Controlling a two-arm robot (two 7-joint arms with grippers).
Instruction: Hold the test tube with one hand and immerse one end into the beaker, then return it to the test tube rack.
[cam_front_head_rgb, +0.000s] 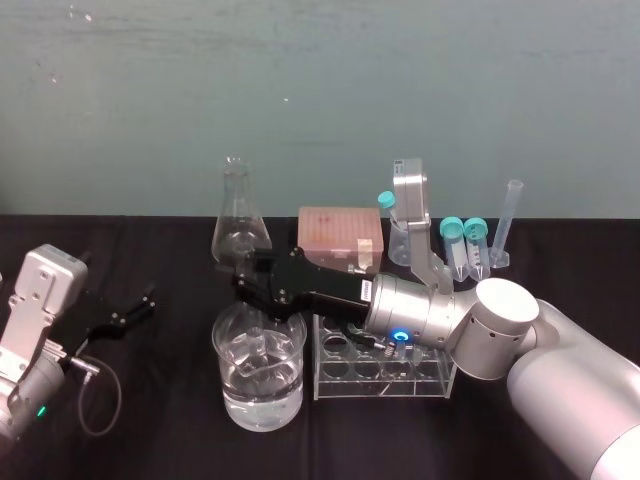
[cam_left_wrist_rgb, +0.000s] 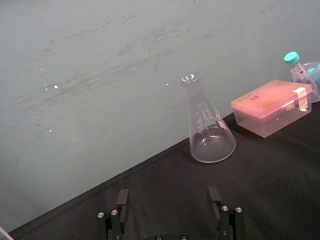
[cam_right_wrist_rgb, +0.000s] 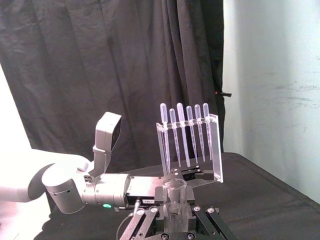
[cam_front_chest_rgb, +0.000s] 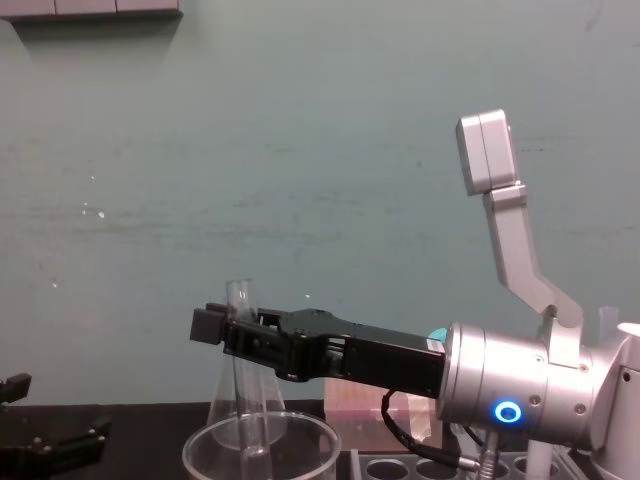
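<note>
Right arm (cam_front_head_rgb: 560, 350): reaches in from the right of the beaker (cam_front_head_rgb: 228, 392), forearm near level.
Right wrist (cam_front_head_rgb: 425, 318): silver, blue ring (cam_front_head_rgb: 401, 336) lit, just right of the beaker.
Right tool (cam_front_head_rgb: 250, 285): over the beaker's rim, fingers clamped on the test tube (cam_front_chest_rgb: 239, 298).
Left tool (cam_front_head_rgb: 135, 308): well left of the beaker, fingers spread, parked.

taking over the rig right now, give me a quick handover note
Right gripper: fingers shut on the test tube, holding it upright over the beaker.
Left gripper: open, empty, parked low on the robot's left.
Test tube: lower end is down inside the beaker; I cannot tell whether it reaches the liquid.
Test tube rack: on the table just right of the beaker, below the right wrist.
Done: tube is out of the rack and lowered into the beaker.
Left: lift it clear, set it in a rack hole, release.
</note>
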